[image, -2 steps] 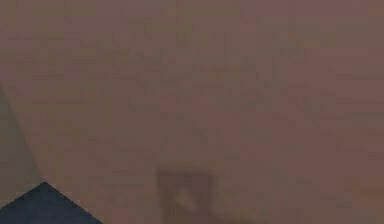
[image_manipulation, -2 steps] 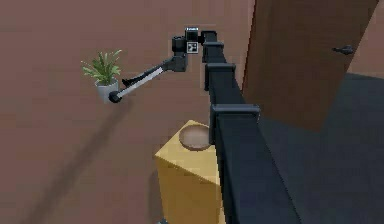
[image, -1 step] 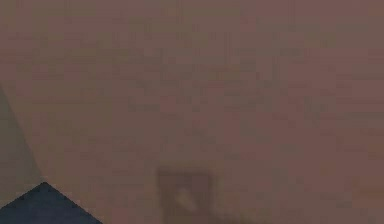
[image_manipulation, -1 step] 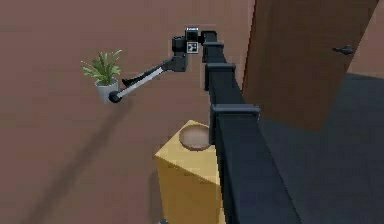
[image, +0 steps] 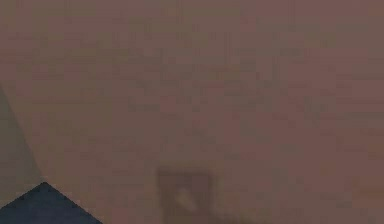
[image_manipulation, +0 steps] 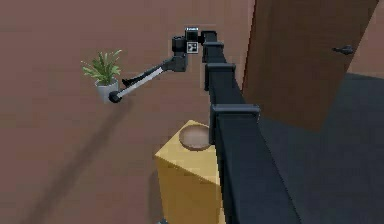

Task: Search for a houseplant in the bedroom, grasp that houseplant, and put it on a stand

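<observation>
Houseplant (image_manipulation: 104,76): green leaves in a pale pot, hanging in the air before the brown wall (image_manipulation: 60,150), up and toward the arm side view's left from the yellow stand (image_manipulation: 185,172), clear of every surface.
Gripper (image_manipulation: 118,96): held the plant at its far end, well out from the stand.
Fingers (image_manipulation: 142,81): thin, one pale grey-white and one dark, slanting down to the pot; whether they were spread or pressed together, I could not tell.
Arm (image_manipulation: 228,112): a dark bar passing just beside the stand's right side.
Stand top: carried a round brown dish (image_manipulation: 196,134) on the half farther from the camera.
Step in hand: judged to be the carry, with the grasp done and the placing not yet done.
Next move: probably called for drawing the arm in toward the stand and lowering, setting the pot on the bare yellow part beside the dish.
</observation>
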